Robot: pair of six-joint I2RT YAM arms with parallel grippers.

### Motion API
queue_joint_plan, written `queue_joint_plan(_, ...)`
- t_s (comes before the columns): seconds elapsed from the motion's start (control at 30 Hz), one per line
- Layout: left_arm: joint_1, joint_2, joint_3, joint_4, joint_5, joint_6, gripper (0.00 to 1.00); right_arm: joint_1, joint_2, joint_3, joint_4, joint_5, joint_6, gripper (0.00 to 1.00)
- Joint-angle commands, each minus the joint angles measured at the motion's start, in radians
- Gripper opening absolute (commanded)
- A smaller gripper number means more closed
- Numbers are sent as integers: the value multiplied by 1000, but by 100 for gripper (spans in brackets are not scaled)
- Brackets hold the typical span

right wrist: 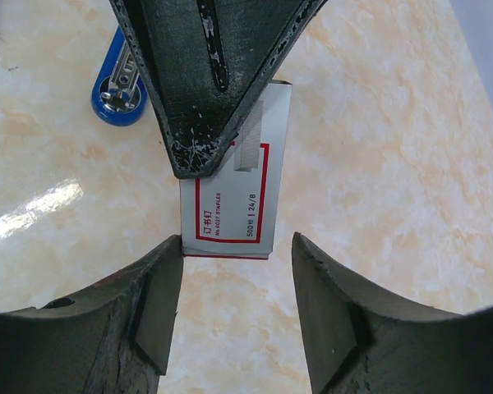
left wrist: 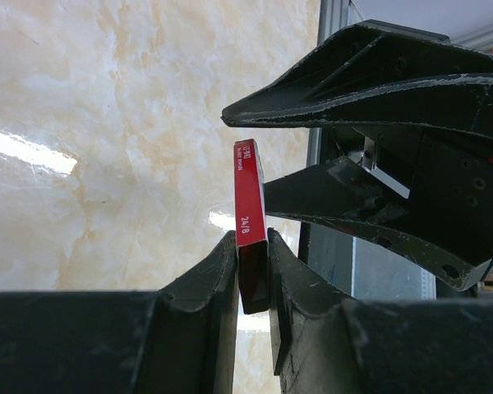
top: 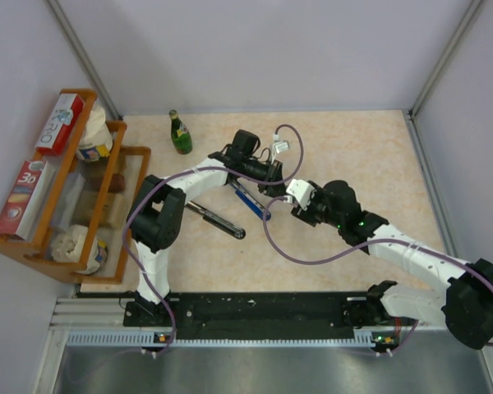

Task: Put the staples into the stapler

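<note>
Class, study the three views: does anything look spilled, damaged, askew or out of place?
Nothing is visibly spilled or damaged. The only oddity: the staples box is held edge-on, pinched in the left gripper, with the right gripper open around its free end.

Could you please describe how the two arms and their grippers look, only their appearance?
The left arm and right arm have white links with bulky black joints. A thin purple cable loops along each. The left gripper and right gripper have black, tapered, scuffed fingers.
</note>
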Motion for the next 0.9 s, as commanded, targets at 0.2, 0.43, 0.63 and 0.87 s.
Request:
queue_joint_plan(0.2,3,-27,8,49,58,-13,23,-8,10,-5,68,11,-6,45)
queue_joint_plan(0.43,8,-30,8,51,53,-18,23,-11,-12,-21,70,1,-30,38)
queue_joint_plan(0.63,26,-39,8,55,49,-23,23,-28,-29,-28,65,-11,-39,34)
queue_joint_plan(0.87,44,-43,7,58,55,-29,22,-46,-33,-27,54,-20,-38,33)
